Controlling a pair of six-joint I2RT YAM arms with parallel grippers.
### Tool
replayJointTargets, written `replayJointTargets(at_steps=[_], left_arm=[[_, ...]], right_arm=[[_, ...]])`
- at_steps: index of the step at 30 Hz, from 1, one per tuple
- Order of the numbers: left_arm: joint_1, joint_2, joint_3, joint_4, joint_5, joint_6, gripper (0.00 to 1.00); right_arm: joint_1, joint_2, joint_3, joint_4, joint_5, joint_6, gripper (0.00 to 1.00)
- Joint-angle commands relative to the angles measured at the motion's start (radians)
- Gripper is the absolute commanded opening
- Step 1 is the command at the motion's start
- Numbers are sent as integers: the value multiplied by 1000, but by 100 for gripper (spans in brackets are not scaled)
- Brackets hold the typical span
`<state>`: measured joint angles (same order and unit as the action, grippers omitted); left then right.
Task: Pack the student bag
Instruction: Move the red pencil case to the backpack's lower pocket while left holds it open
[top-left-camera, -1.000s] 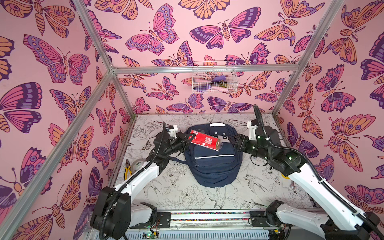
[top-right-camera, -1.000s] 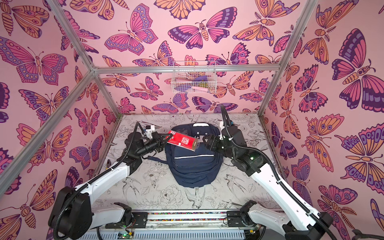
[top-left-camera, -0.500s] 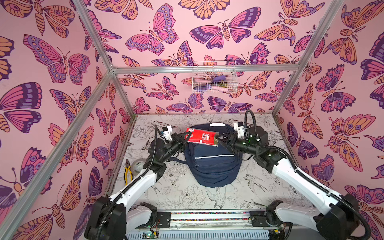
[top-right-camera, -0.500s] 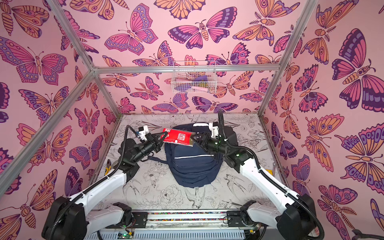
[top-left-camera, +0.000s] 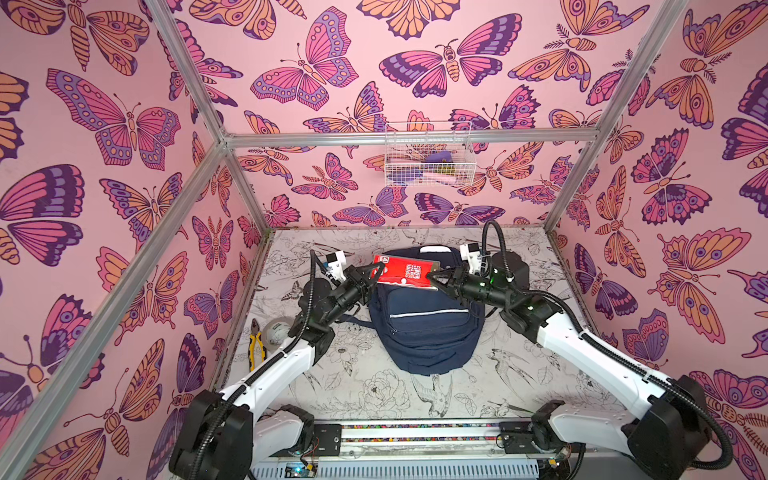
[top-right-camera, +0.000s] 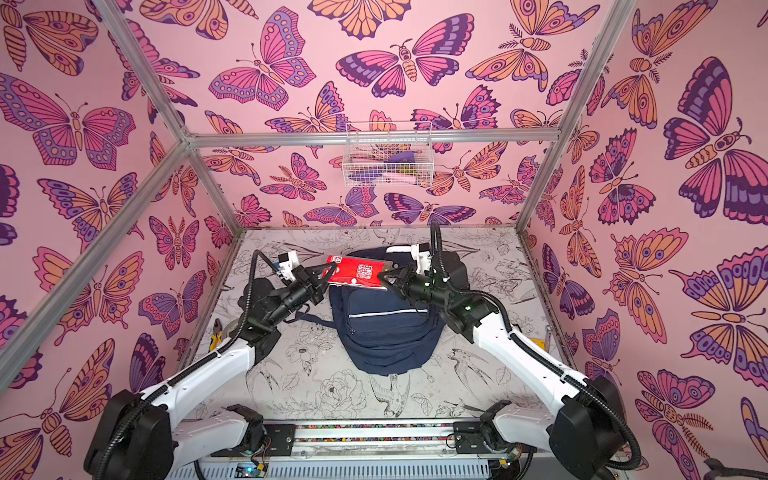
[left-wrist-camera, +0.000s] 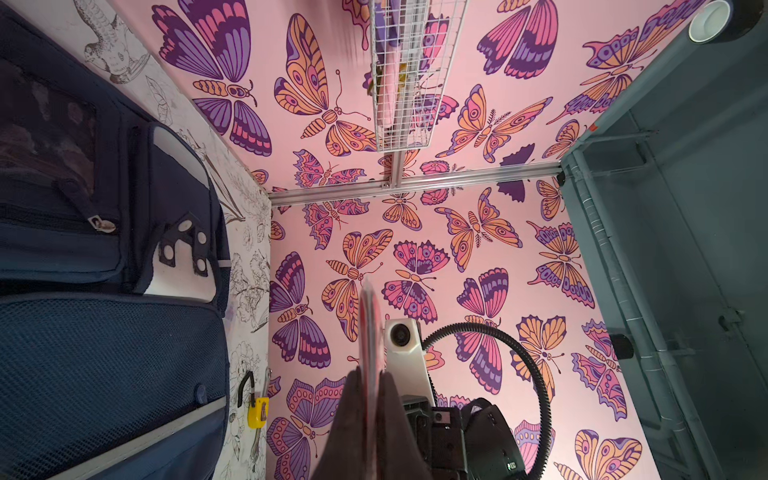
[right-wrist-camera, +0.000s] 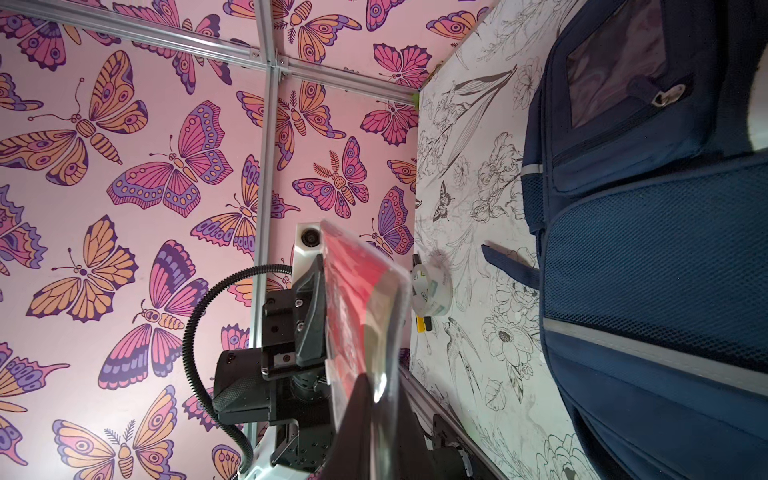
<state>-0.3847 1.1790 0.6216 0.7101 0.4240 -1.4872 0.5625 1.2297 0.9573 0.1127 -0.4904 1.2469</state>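
This is looking like a robot test booth in a lab or workshop. Aluminium bars are framing walls papered with butterflies. Two white robot arms are sitting on a rail at the edge of a flower-printed table. A wire basket is hanging on the back wall, and grey pipes are running overhead outside.

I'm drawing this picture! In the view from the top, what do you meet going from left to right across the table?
yellow pliers → tape roll → left tool → red packet → right tool
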Motion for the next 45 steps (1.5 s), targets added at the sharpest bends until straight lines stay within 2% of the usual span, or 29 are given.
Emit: replayJointTargets(at_steps=[1,3,5,7,10,13,16,19,24,30,33,40,45], left_arm=[[-14,14,2,26,20,18,13],[-16,18,6,-17,25,34,37],[-14,5,30,-118,35,87,48],[-15,-32,100,-343,33,231,54],[-19,-85,230,-695,-29,494,72],[-30,-83,341,-959,-107,717,73],[-63,-39,423,-1116,-145,887,73],[-121,34,490,-1228,-163,1019,72],[-284,173,548,-1297,-219,1214,72],[-441,296,607,-1318,-317,1362,73],[-499,372,644,-1338,-414,1413,73],[-557,492,704,-1361,-624,1444,69],[-576,530,723,-1363,-635,1461,62]], right_arm=[[3,9,44,-30,2,-29,0],[-4,0,64,-67,10,-50,0],[-20,-22,78,-121,25,-80,0],[-43,-60,83,-192,70,-113,0],[-115,-113,89,-296,78,-148,0],[-211,-171,99,-431,72,-197,0],[-312,-235,95,-540,32,-237,0],[-412,-294,82,-639,3,-265,0],[-540,-347,66,-806,-51,-327,0],[-567,-399,67,-946,-45,-381,0],[-569,-420,72,-987,-46,-399,0],[-569,-450,87,-1058,-40,-421,0],[-569,-457,89,-1086,-26,-426,0]])
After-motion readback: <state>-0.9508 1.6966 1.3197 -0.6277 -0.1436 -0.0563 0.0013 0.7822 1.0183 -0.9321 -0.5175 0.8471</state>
